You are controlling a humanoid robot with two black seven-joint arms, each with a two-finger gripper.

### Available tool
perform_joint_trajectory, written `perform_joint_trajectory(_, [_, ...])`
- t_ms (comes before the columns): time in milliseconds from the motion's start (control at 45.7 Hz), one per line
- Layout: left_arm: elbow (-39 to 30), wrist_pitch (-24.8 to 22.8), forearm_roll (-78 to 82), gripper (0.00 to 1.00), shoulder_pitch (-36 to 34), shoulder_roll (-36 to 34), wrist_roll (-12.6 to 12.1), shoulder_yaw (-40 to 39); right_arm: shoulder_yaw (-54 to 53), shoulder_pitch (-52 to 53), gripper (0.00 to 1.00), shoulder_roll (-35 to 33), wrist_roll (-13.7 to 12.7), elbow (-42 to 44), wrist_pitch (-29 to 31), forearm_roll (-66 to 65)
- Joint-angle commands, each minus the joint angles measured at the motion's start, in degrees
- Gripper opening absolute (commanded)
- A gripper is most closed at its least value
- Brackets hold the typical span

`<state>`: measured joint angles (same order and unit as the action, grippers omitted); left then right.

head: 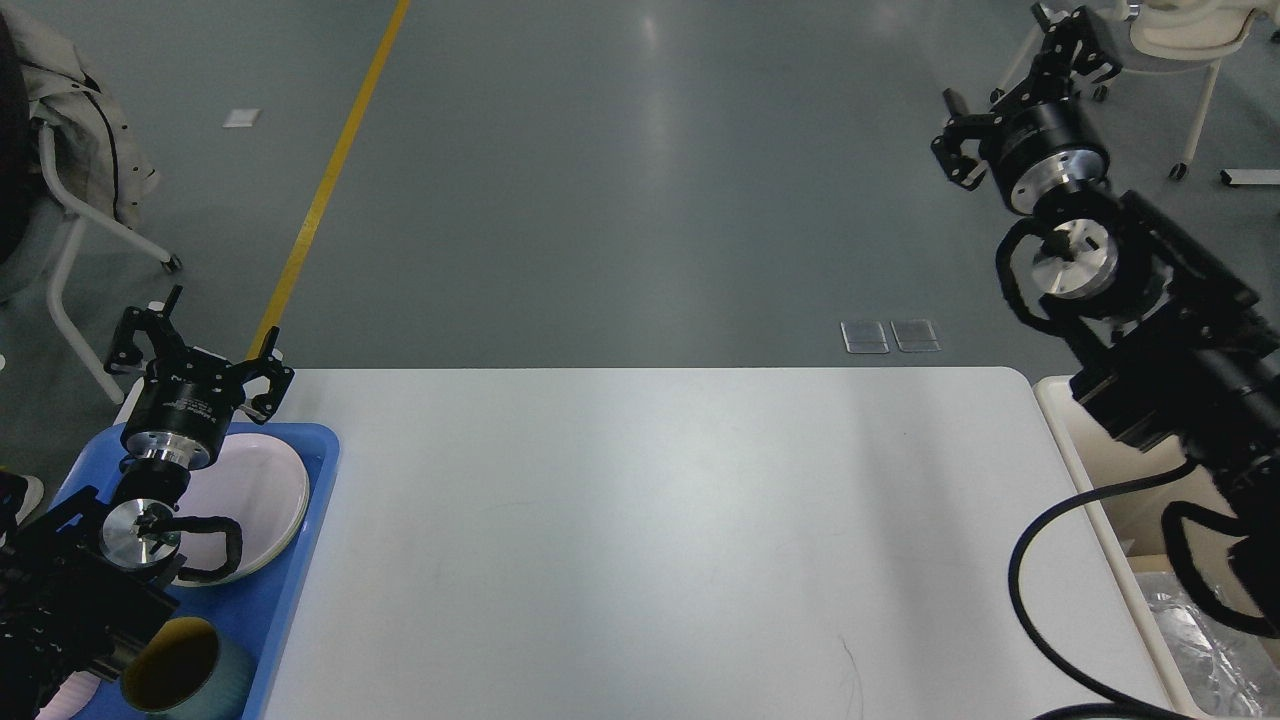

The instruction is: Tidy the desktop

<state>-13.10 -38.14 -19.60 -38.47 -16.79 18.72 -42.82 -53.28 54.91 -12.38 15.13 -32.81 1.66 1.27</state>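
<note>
The white desktop point(650, 540) fills the middle of the head view and its surface is bare. My left gripper point(200, 345) is open and empty, raised above the far left corner over a blue tray point(300, 570). My right gripper point(1012, 85) is open and empty, held high at the upper right, above the floor beyond the table's far right corner. My right arm crosses over the cream bin point(1075, 440).
The blue tray holds a white plate point(265, 490) and a teal cup with a yellow inside point(180, 680). The cream bin stands at the table's right edge with crumpled foil point(1200, 640) in it. Chairs stand on the floor at far left point(70, 250) and far right point(1200, 40).
</note>
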Motion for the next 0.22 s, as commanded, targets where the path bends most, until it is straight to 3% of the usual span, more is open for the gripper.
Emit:
perform_joint_trajectory(0, [0.0, 0.0, 0.0, 1.00, 0.0, 0.0, 0.0, 0.0, -0.6, -5.8, 1.00, 8.2, 6.3, 7.9, 8.9, 6.2])
perform_joint_trajectory(109, [0.0, 0.0, 0.0, 1.00, 0.0, 0.0, 0.0, 0.0, -0.4, -8.1, 1.00, 10.4, 12.0, 12.9, 17.0, 6.5])
perform_joint_trajectory(197, [0.0, 0.0, 0.0, 1.00, 0.1, 0.0, 0.0, 0.0, -0.5, -9.6, 1.00, 10.2, 13.1, 13.1, 19.9, 6.5])
